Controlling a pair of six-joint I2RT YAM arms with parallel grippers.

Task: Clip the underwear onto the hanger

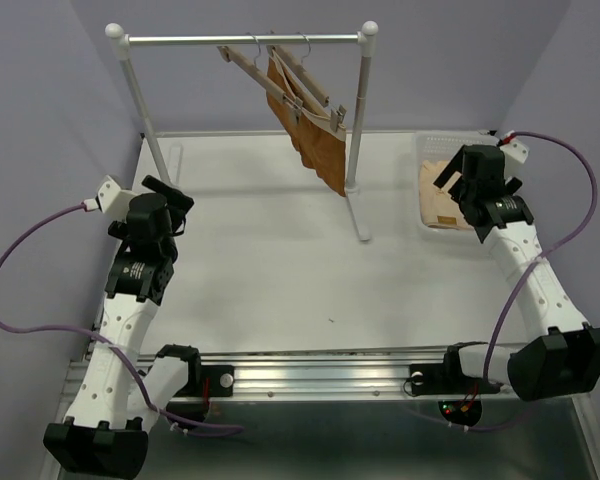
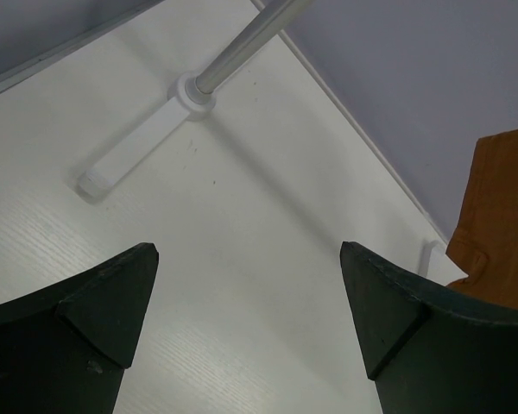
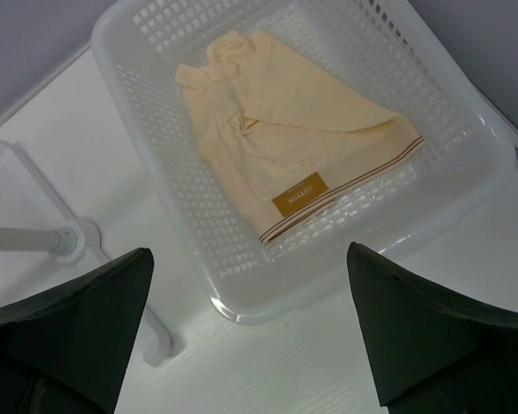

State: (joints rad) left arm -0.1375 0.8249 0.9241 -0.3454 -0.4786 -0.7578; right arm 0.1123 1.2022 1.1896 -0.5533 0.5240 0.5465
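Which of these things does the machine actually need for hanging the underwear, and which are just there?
Needed: underwear, lying in the white basket; bare wooden hanger on the rack.
Just there: rust-brown garment, already hung up; the rack itself.

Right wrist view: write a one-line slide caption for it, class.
Open right end effector hovers above the pale beige underwear lying rumpled in a white mesh basket.

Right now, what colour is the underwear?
Underwear: pale beige, brown-striped edge; best in right wrist view.
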